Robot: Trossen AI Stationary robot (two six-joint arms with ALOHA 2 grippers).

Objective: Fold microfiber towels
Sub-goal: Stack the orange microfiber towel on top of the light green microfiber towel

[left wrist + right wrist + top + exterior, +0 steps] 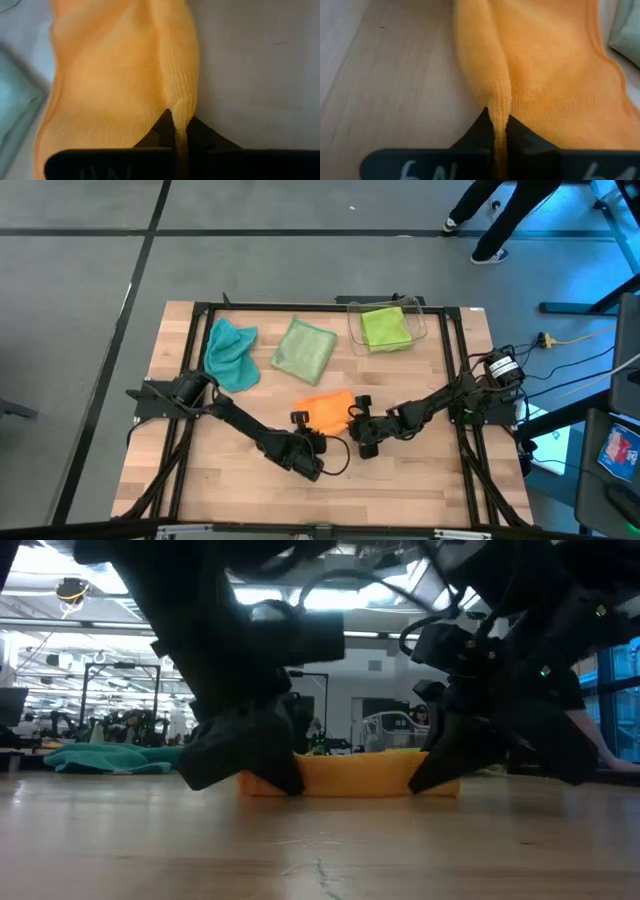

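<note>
Near the centre of the table (400,480), a little toward six o'clock, we see the orange towel (326,409) lying flat on the wood, with both arms reaching in to its near corners. The left gripper (301,420) sits at the towel's seven o'clock corner, its jaws closed tight on a pinched ridge of orange cloth, as the left wrist view shows. The right gripper (356,412) is at the five o'clock corner, likewise clamped on a raised fold of the same towel. In the low view we see the towel (350,772) stretched between the two grippers, resting on the table. At eleven o'clock lies the teal towel (229,352), crumpled. Beside it, toward twelve, lies the pale sage towel (304,348). At one o'clock the lime green towel (385,328) sits in the clear plastic bin (418,308).
</note>
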